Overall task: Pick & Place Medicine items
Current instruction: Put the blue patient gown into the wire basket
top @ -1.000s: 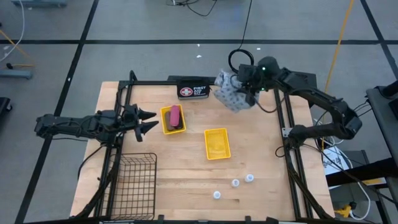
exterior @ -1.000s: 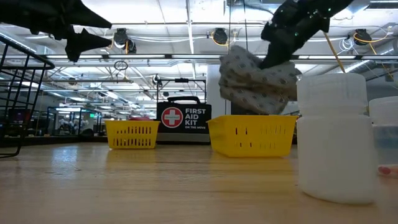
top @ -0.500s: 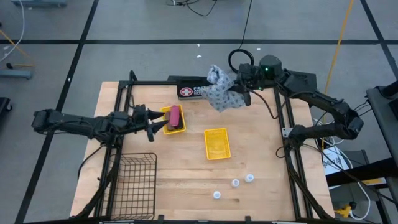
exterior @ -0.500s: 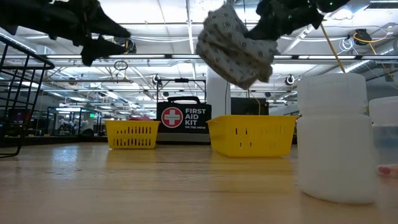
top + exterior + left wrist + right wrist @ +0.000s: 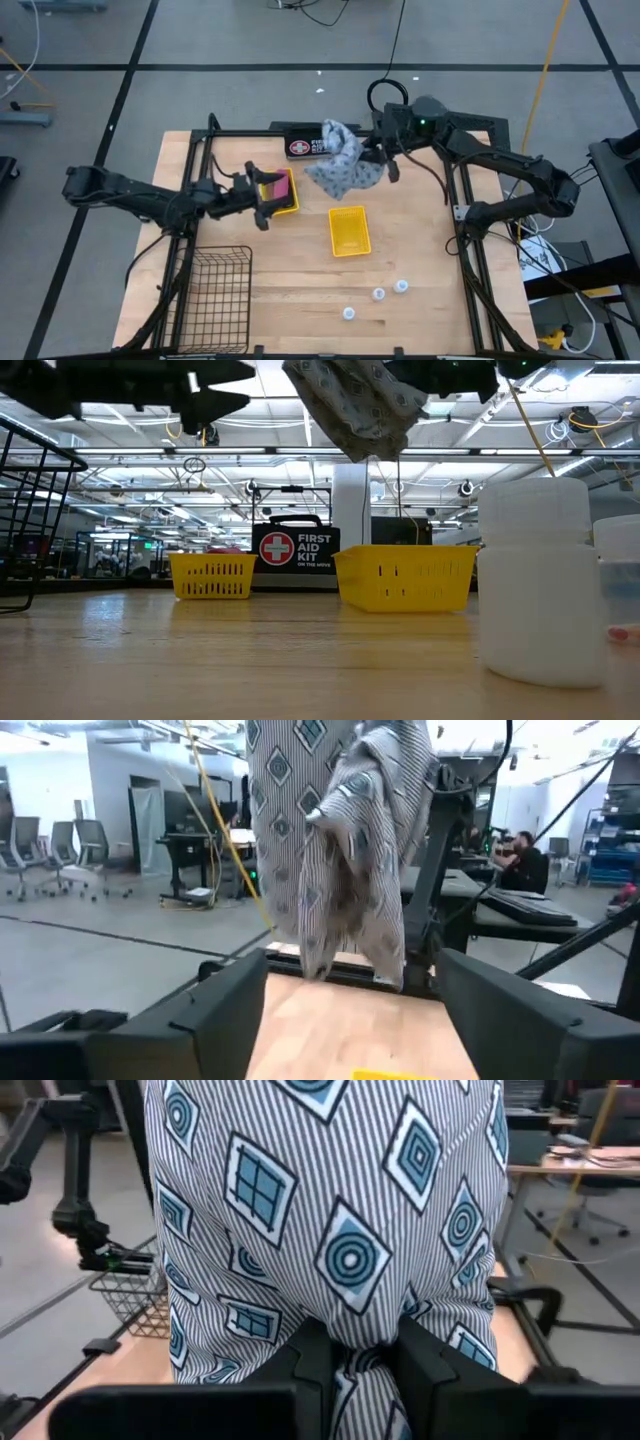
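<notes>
High view: the right claw [image 5: 378,158] grips the patterned pouch [image 5: 340,165] above the worktop's [image 5: 420,240] far edge. The left claw [image 5: 262,193] hangs with fingers spread over the yellow tray [image 5: 281,207].

I see grey floor [image 5: 240,100] around wooden table [image 5: 300,300], crossed by dark tape lines [image 5: 130,80]. Black and yellow cables [image 5: 545,60] trail across floor at far side. Level across table: open hall, white ceiling with rows of strip lights [image 5: 300,435] and round fixtures [image 5: 352,418]. Left wrist view shows office chairs [image 5: 70,860] along wall, desks [image 5: 520,905], person seated at far right [image 5: 522,855].
</notes>
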Available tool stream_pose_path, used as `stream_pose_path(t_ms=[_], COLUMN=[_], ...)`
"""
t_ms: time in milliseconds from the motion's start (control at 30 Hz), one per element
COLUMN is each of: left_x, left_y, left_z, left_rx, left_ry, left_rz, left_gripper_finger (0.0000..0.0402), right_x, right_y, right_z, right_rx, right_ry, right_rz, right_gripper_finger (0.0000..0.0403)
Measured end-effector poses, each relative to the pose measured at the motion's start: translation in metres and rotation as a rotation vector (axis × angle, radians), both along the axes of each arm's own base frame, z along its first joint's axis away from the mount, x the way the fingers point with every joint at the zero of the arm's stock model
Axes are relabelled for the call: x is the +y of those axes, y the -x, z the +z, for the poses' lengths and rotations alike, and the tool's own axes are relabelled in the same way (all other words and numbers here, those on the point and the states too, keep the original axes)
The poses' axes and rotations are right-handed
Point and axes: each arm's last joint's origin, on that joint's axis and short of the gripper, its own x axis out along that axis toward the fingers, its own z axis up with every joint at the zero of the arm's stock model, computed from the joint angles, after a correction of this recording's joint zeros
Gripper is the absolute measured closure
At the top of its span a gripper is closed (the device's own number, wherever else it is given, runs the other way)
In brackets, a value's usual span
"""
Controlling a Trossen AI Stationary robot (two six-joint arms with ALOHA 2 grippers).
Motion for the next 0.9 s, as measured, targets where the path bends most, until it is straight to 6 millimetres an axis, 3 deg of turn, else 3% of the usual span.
stream_pose_path(t_ms=[200, 433, 633, 900], left_x=[-0.005, -0.008, -0.006, -0.008], left_y=[-0.034, -0.063, -0.067, -0.069], left_z=[0.009, 0.02, 0.032, 0.037], left_rx=[0.021, 0.021, -0.002, -0.021], left_ry=[-0.014, -0.028, -0.065, -0.089], left_rz=[-0.096, -0.073, 0.026, -0.047], left_gripper_finger=[0.0066, 0.006, 0.0068, 0.0062], right_x=[0.008, 0.02, 0.037, 0.063], right_y=[-0.02, -0.038, -0.045, -0.052], right_z=[-0.005, -0.007, -0.009, -0.015], right_rx=[-0.046, -0.104, -0.109, -0.094], right_ry=[0.026, 0.037, 0.042, 0.044], right_rz=[0.057, 0.113, 0.177, 0.27], right_gripper_finger=[0.0359, 0.0359, 0.0359, 0.0359])
